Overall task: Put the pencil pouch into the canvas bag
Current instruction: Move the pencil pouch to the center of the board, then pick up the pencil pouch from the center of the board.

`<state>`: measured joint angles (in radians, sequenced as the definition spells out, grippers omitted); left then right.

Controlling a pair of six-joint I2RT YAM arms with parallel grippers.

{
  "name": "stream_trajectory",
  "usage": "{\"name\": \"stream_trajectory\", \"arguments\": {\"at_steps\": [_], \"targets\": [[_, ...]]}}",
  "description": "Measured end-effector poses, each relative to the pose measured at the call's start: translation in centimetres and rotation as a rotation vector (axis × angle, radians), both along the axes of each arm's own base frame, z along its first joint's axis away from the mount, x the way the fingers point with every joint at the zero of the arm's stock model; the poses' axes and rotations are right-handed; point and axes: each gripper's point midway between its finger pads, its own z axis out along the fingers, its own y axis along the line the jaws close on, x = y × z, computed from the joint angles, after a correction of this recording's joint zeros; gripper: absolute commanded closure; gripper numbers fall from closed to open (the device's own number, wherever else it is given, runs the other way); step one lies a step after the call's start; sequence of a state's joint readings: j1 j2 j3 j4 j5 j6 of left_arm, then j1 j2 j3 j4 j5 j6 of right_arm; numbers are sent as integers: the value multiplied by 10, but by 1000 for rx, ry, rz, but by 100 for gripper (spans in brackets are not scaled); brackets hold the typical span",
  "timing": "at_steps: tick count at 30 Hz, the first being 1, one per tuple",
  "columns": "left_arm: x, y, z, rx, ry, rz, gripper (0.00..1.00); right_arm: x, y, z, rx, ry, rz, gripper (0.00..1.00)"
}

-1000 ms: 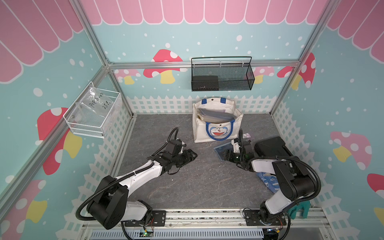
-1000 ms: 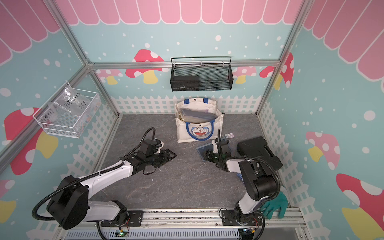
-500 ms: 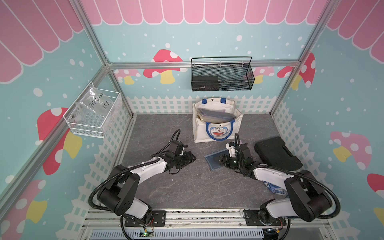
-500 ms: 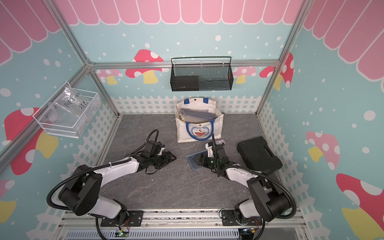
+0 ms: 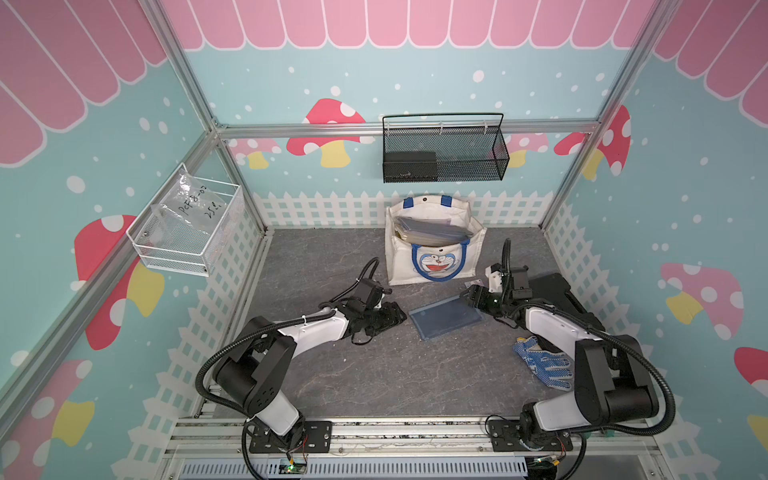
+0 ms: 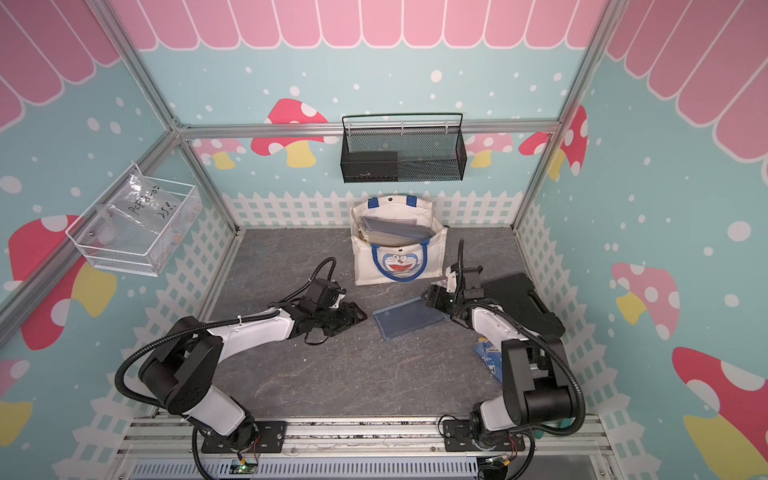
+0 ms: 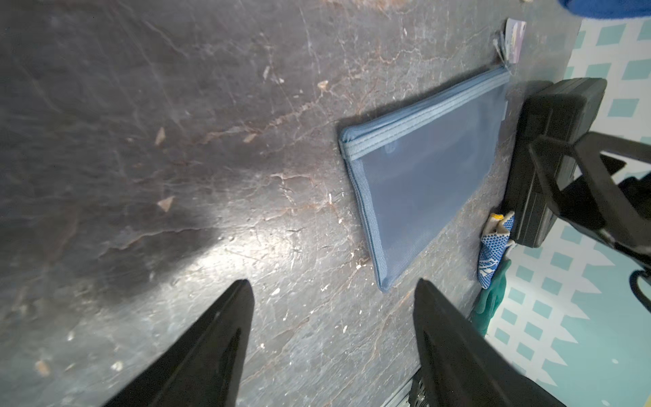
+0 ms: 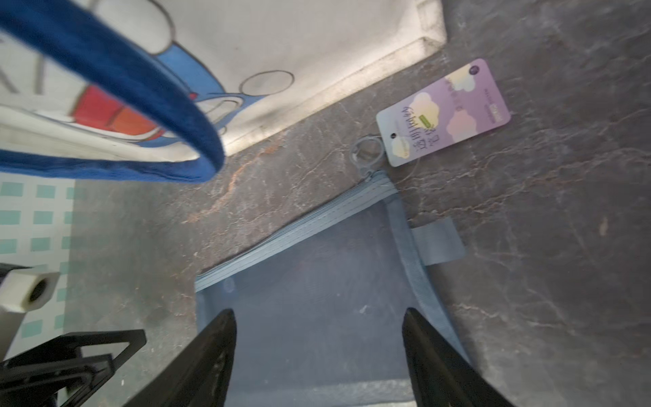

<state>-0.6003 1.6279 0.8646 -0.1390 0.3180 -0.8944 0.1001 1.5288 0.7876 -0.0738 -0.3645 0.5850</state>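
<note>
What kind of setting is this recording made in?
Likely a staged robot test cell, not a real room: printed mushroom wall panels on an aluminium frame, and two arms bolted to a base rail.

The pencil pouch point(image 5: 446, 317) was see-through blue with a paler blue zip edge (its paper tag point(image 8: 443, 112) was purple with soft cloud shapes). The canvas bag point(image 5: 432, 257) was cream-white with blue handles and a blue cat face with a red mouth. The glove point(image 5: 544, 365) was white with blue dots, and the floor point(image 5: 374, 374) was grey with pale cracks.
</note>
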Motion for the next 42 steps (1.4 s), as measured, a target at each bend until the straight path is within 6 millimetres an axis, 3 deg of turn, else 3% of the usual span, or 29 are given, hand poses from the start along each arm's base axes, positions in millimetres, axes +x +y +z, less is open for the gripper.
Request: {"name": "stream_trajectory", "arguments": {"at_steps": [4, 11, 18, 30, 34, 39, 42], "targets": [[-7, -4, -4, 12, 16, -19, 27, 2, -8, -17, -29, 39, 2, 24], [-15, -11, -17, 33, 53, -39, 27, -5, -4, -38, -18, 77, 32, 27], [-23, -15, -24, 50, 75, -49, 27, -11, 5, -39, 24, 36, 69, 34], [-11, -18, -29, 19, 83, -7, 37, -50, 40, -42, 83, 43, 149, 44], [-3, -13, -30, -51, 79, 39, 45, -54, 46, -42, 87, 50, 161, 47], [8, -12, -34, -115, 75, 81, 61, -57, 51, -44, 84, 56, 175, 50], [10, -12, -37, -126, 74, 91, 76, -56, 53, -44, 83, 58, 179, 52]]}}
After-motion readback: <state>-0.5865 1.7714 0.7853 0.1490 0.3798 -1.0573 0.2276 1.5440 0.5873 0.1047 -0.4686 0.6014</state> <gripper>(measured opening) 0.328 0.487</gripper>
